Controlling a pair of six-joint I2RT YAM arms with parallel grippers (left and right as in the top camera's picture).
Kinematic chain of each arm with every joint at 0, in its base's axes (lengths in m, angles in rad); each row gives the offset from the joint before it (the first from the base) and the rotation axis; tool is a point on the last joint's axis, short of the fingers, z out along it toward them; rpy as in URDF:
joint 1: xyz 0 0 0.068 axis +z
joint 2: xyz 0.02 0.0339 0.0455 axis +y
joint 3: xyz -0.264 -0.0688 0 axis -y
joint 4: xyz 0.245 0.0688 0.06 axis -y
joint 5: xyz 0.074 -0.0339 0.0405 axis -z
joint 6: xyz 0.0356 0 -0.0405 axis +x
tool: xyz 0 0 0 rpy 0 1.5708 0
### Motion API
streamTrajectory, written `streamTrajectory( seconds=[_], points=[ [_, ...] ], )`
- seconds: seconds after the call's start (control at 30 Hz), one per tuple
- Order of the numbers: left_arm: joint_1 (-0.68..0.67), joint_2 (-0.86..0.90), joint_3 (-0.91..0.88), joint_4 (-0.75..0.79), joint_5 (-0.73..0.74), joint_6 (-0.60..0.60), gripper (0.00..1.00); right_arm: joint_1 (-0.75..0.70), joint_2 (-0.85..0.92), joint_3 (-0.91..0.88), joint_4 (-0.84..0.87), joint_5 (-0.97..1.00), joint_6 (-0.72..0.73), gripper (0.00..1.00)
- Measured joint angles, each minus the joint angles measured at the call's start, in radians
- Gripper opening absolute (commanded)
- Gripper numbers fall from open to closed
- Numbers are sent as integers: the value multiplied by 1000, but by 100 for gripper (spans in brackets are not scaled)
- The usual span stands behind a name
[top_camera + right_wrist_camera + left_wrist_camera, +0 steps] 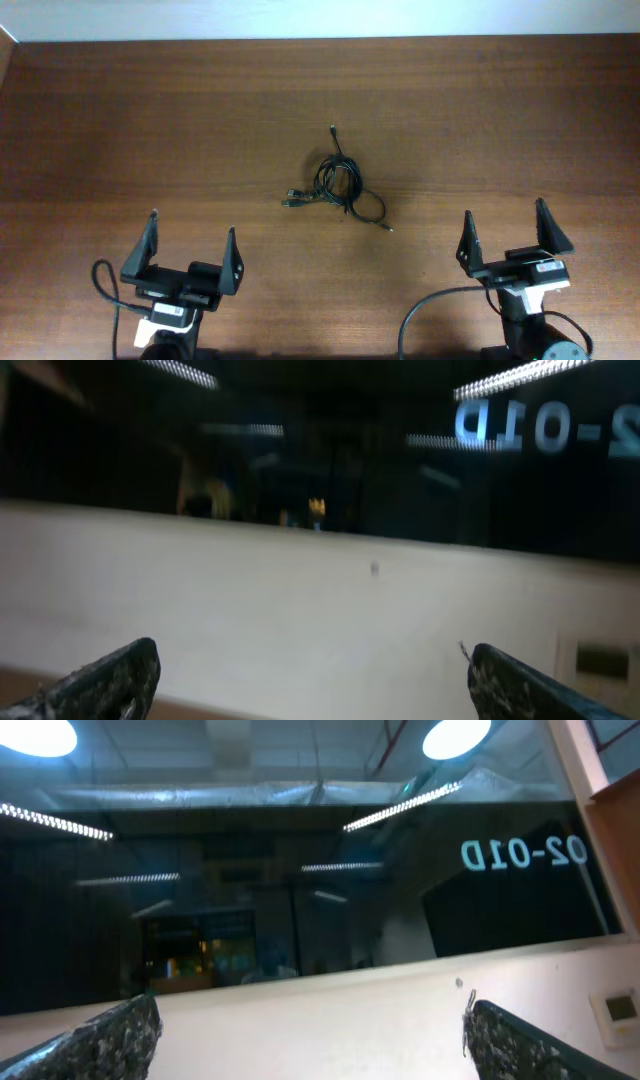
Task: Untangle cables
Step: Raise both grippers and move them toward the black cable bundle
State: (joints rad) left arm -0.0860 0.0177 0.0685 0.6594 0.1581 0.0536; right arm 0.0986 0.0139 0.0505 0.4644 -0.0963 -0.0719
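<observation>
The left gripper and right gripper are both gaping wide, holding nothing, well apart from the tangled cables lying on the table.

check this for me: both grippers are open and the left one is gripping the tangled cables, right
Not quite. The left gripper and right gripper are both open, but the left one grips nothing: the tangled cables lie on the table, apart from both grippers. The overhead view shows it.
</observation>
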Motion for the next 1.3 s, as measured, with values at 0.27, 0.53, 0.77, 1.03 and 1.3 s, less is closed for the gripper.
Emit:
streamTrajectory(
  seconds=[0.27, 0.53, 0.77, 1.03, 1.3],
  points=[
    [0, 2, 422, -447, 12, 17, 99, 0, -3, 378, -134, -26, -3, 98],
    [0, 461, 1247, -1223, -49, 105, 99, 0, 204, 961, -765, -9, -6, 98],
    [0, 985, 1739, -1746, 58, 111, 99, 0, 604, 1295, -1124, -19, 32, 98],
    [-3, 1418, 1760, -2107, 221, 111, 99, 0, 1043, 1347, -1443, -209, 74, 99],
    [-4, 1703, 1760, -2200, 234, 111, 15, -1, 1358, 1352, -1601, -375, 91, 98]
  ],
)
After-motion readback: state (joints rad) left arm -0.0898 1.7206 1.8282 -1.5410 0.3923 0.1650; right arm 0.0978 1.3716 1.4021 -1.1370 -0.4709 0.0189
